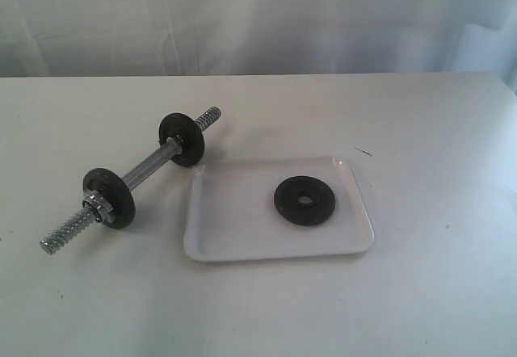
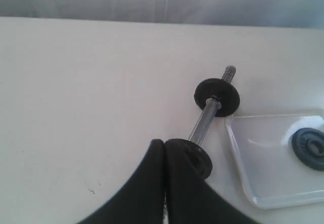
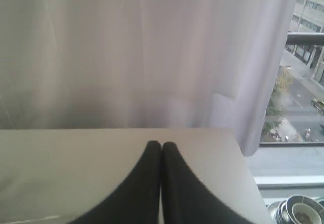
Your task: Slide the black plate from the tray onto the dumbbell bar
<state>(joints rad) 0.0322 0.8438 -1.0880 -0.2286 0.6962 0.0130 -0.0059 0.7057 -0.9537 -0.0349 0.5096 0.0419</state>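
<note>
The black plate [image 1: 304, 200] lies flat in the right half of the white tray [image 1: 242, 228]; the left wrist view shows the plate [image 2: 310, 148] and the tray [image 2: 263, 163] too. The dumbbell bar [image 1: 149, 165] lies slantwise left of the tray, carrying two other black discs [image 1: 182, 138] [image 1: 110, 199] and a silver collar nut [image 1: 96, 205]. My left gripper [image 2: 163, 144] is shut and empty, in front of the bar [image 2: 204, 123]; its fingers partly hide the near disc [image 2: 200, 159]. My right gripper [image 3: 161, 145] is shut and empty over bare table. Neither gripper shows in the exterior view.
A white curtain [image 1: 258, 18] hangs behind the table's far edge. The right wrist view shows the table's end [image 3: 248, 183], a window, and stacked bowls [image 3: 298, 211] below it. A small dark mark [image 1: 363, 151] sits just beyond the tray.
</note>
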